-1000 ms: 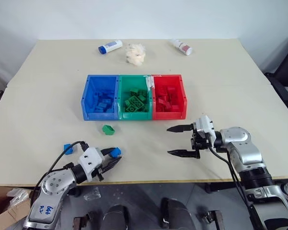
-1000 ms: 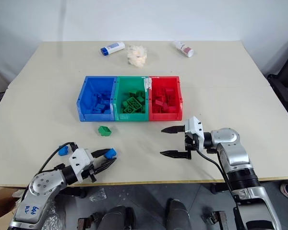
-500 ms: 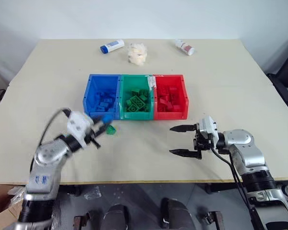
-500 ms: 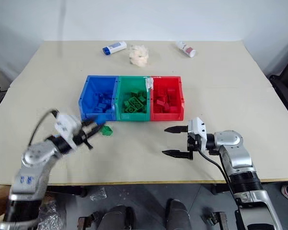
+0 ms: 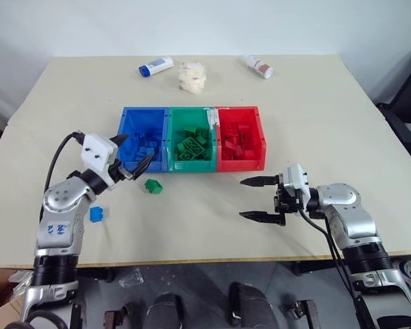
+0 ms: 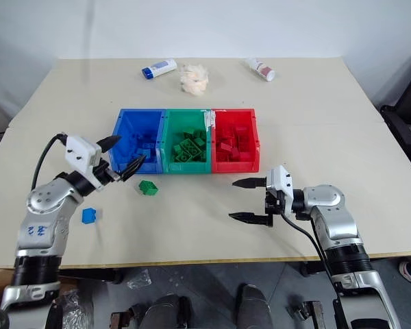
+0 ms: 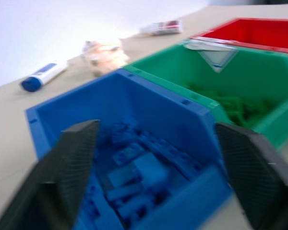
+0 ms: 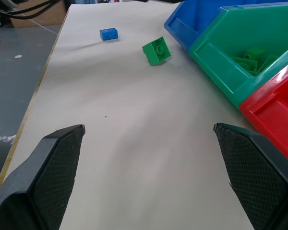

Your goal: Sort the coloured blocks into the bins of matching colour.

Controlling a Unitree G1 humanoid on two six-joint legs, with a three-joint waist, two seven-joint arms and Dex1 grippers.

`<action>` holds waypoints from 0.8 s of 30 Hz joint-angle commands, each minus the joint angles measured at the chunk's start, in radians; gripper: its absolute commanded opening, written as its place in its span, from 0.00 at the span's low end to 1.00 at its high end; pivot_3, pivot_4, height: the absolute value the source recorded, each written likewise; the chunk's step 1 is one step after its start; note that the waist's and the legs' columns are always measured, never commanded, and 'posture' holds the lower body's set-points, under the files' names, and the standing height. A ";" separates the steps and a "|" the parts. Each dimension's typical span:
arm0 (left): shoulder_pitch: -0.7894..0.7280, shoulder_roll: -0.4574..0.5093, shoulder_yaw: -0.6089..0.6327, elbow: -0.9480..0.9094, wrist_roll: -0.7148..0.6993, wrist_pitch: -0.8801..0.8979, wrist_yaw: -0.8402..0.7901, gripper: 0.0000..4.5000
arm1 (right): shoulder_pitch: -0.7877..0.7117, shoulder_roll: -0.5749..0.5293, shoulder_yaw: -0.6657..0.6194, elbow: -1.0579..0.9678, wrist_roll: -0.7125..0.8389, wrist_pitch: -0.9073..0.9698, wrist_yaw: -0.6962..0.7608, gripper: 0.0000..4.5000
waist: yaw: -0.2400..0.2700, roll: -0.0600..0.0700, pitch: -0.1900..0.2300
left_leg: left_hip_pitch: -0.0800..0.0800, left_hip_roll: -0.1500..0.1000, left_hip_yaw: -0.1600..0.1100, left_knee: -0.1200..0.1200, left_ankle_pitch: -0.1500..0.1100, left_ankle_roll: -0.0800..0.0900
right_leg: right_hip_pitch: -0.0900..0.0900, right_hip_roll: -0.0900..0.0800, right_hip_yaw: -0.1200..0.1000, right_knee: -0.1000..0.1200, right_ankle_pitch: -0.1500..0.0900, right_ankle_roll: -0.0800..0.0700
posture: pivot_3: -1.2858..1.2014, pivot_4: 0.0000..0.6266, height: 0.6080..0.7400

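Observation:
The blue bin (image 5: 145, 110), green bin (image 5: 190, 164) and red bin (image 5: 241, 164) stand joined in a row at mid-table, each holding several bricks of its own colour. My left gripper (image 5: 138, 147) hangs open over the blue bin's near-left corner, with nothing between its fingers. Below it, in the left wrist view, blue bricks (image 7: 151, 167) lie in the bin. A green block (image 5: 153, 186) lies on the table just in front of the blue bin. A blue block (image 5: 96, 214) lies further left and nearer. My right gripper (image 5: 242, 199) is open and empty, in front of the red bin.
At the table's far side lie a white bottle with a blue cap (image 5: 156, 66), a crumpled cream wad (image 5: 192, 75) and a white bottle with a reddish label (image 5: 260, 66). The table's front edge runs just behind both arms.
My left gripper rose from the front edge with a blue block, reached the blue bin and opened; the block is gone from its fingers. The right arm stayed still.

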 commanded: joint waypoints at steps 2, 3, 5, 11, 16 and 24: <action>0.135 0.056 0.078 -0.162 -0.104 0.033 -0.093 1.00 | -0.013 -0.011 -0.016 -0.031 0.039 0.017 0.031 1.00 | 0.001 0.000 0.000 | 0.000 0.000 0.000 0.000 0.000 0.000 | 0.000 0.000 0.000 0.000 0.000 0.000 | 0.52 0.24 1.00; 0.200 0.072 0.109 -0.201 -0.127 0.046 -0.115 1.00 | -0.012 -0.013 -0.019 -0.030 0.049 0.018 0.048 1.00 | 0.001 0.000 0.000 | 0.000 0.000 0.000 0.000 0.000 0.000 | 0.000 0.000 0.000 0.000 0.000 0.000 | 0.52 0.24 1.00; 0.319 0.095 0.169 -0.264 -0.164 0.074 -0.142 1.00 | -0.008 -0.010 -0.028 -0.031 0.081 0.022 0.083 1.00 | 0.000 0.000 0.000 | 0.000 0.000 0.000 0.000 0.000 0.000 | 0.000 0.000 0.001 0.000 0.000 0.000 | 0.52 0.24 1.00; 0.570 0.085 0.368 -0.326 -0.218 0.065 -0.161 1.00 | -0.008 -0.004 -0.038 -0.033 0.122 0.045 0.107 1.00 | 0.005 0.000 0.000 | 0.000 0.001 0.000 0.001 -0.001 0.000 | 0.000 0.000 0.000 0.000 0.000 0.000 | 0.52 0.24 1.00; 0.780 0.056 0.490 -0.323 -0.230 0.045 -0.218 1.00 | -0.018 -0.003 -0.023 -0.017 0.106 0.049 0.107 1.00 | 0.001 0.000 0.000 | 0.000 0.002 0.000 0.001 -0.003 0.000 | 0.000 0.001 0.000 -0.001 0.000 -0.001 | 0.52 0.24 1.00; 0.838 0.036 0.519 -0.280 -0.220 0.005 -0.233 1.00 | -0.059 0.007 -0.007 0.022 0.088 0.044 0.109 1.00 | 0.003 0.000 0.000 | 0.000 0.003 0.000 0.002 -0.003 0.000 | 0.000 0.001 0.000 -0.005 -0.001 -0.002 | 0.52 0.24 1.00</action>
